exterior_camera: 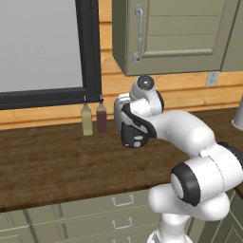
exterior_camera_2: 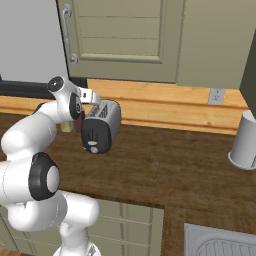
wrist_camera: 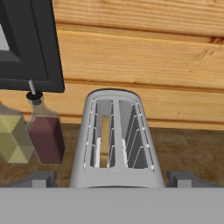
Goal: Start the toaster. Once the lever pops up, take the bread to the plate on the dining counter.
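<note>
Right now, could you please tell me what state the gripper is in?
Gripper: open, holding nothing, fingertips spread either side of the toaster.

Arm folded forward with elbow low and wrist high; pincer (wrist_camera: 112,179) angled downward, fingers (wrist_camera: 40,178) spread wide apart, gripping nothing.
</note>
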